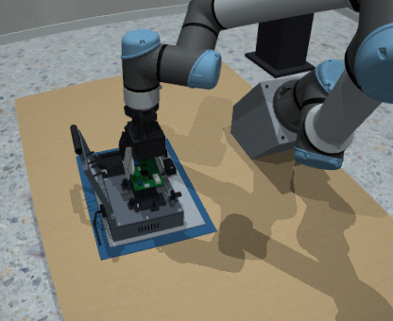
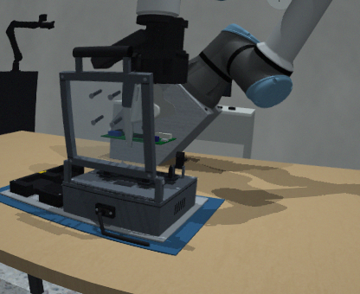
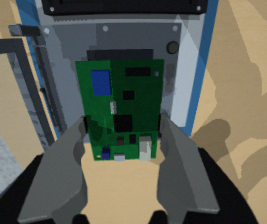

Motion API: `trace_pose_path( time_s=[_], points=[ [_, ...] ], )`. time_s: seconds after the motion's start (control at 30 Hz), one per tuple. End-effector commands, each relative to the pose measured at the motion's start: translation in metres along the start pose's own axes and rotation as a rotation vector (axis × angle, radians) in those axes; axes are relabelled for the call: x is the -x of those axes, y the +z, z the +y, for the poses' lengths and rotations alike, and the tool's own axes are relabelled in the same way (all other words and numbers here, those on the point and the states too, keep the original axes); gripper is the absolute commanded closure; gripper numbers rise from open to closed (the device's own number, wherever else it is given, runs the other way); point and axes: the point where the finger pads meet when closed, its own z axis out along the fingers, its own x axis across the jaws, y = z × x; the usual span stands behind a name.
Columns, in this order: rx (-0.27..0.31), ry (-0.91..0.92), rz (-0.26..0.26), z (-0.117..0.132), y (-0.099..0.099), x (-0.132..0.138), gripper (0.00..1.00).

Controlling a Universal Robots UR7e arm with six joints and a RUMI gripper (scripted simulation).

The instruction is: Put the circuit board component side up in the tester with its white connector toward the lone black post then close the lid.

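Note:
My gripper [image 1: 144, 165] is shut on the green circuit board [image 1: 146, 178] by its two long edges. It holds the board level, component side up, a little above the grey tester [image 1: 143, 211]. In the wrist view the board [image 3: 121, 107] hangs over the tester's nest [image 3: 126, 55], and its white connector [image 3: 145, 149] is at the end nearest my fingers. From the side, the board [image 2: 139, 138] floats behind the open lid [image 2: 106, 122], which stands upright with its black handle [image 2: 102, 50] on top. A black post [image 2: 180, 157] stands at the tester's far right.
The black tray [image 2: 35, 187] sits empty beside the tester on the blue mat [image 2: 187, 230]. A cable [image 2: 113, 232] leaves the tester's front. The robot's grey base block [image 1: 265, 119] stands to the right on the table.

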Motion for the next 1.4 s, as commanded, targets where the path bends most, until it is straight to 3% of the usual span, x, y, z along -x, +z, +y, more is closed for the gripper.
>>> trace_pose_path(
  time_s=[0.0,0.97,1.37],
  points=[
    [0.000,0.000,-0.001,-0.0002,-0.0004,0.0004,0.61],
    [0.000,0.000,-0.001,-0.0002,-0.0001,0.0004,0.61],
    [0.000,0.000,-0.001,-0.0001,0.0094,0.0004,0.61]
  ],
)
